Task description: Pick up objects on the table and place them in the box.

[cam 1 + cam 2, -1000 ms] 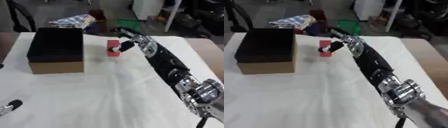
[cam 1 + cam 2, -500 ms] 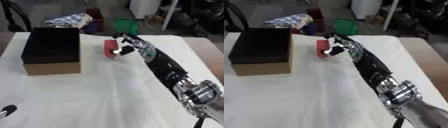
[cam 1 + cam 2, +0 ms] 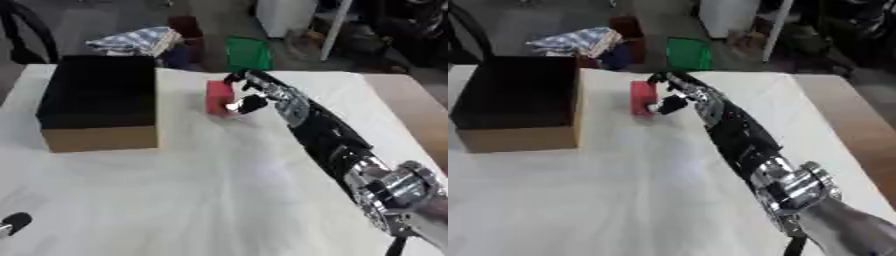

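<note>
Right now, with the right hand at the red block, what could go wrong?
1. The right hand meets the red block only from its right side, so a closing thumb could tip or push it away rather than grip it.
2. The box stands close to the left; a low carry could clip its wall.

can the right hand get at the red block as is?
Likely yes. The right hand is already at the red block, fingers curled around its right side and top. The block stands on the white table right of the box, with nothing between it and the hand.
</note>
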You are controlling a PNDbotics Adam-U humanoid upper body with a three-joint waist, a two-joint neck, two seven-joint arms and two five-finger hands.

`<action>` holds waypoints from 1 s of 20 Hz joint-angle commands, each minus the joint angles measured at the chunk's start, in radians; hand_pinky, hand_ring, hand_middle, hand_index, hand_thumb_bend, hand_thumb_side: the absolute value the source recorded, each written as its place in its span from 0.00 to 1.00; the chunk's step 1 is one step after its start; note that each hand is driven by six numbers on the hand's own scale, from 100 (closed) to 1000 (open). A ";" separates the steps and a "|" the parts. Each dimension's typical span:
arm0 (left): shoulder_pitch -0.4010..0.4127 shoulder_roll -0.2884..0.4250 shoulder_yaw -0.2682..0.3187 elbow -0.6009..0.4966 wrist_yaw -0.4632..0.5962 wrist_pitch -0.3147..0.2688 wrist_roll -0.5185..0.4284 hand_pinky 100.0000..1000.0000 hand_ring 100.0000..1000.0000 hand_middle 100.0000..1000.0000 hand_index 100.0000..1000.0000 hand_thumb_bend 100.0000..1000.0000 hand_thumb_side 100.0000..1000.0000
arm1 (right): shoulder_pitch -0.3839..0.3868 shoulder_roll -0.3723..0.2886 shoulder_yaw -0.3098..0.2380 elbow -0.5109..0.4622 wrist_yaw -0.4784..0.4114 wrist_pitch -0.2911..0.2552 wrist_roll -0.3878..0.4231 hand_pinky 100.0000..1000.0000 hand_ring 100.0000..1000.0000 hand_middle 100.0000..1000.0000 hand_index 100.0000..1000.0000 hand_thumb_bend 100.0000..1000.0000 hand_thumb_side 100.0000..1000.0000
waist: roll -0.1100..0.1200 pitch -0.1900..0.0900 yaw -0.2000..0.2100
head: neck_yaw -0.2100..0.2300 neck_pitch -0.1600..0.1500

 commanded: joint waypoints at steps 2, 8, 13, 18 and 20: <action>-0.019 0.008 0.004 -0.014 0.001 -0.001 0.002 0.57 0.83 0.64 0.76 0.78 0.00 | -0.009 -0.004 -0.001 -0.011 0.011 0.005 -0.018 0.72 0.84 0.44 0.61 0.20 0.04 | 0.003 -0.017 -0.002 | -0.003 -0.013; -0.018 0.007 0.005 -0.013 0.004 0.001 0.004 0.56 0.83 0.64 0.76 0.78 0.00 | -0.009 0.003 0.003 -0.044 0.001 -0.007 -0.069 0.68 0.79 0.33 0.51 0.15 0.00 | 0.002 -0.022 -0.010 | -0.002 -0.014; -0.012 0.008 0.006 -0.011 0.005 0.002 0.004 0.56 0.83 0.64 0.76 0.78 0.00 | -0.023 0.001 0.018 -0.120 -0.043 -0.029 -0.067 0.67 0.78 0.32 0.52 0.14 0.00 | 0.004 -0.034 -0.026 | 0.001 -0.008; -0.002 0.011 0.006 -0.009 0.006 0.003 0.003 0.56 0.82 0.64 0.76 0.78 0.00 | -0.053 -0.001 0.033 -0.190 -0.088 -0.036 -0.039 0.67 0.78 0.32 0.52 0.15 0.00 | 0.006 -0.053 -0.040 | 0.003 -0.001; 0.002 0.012 0.005 -0.008 0.005 0.002 0.002 0.56 0.82 0.64 0.76 0.78 0.00 | -0.071 0.004 0.038 -0.207 -0.097 -0.037 -0.029 0.67 0.78 0.32 0.52 0.17 0.00 | 0.006 -0.060 -0.041 | 0.002 0.001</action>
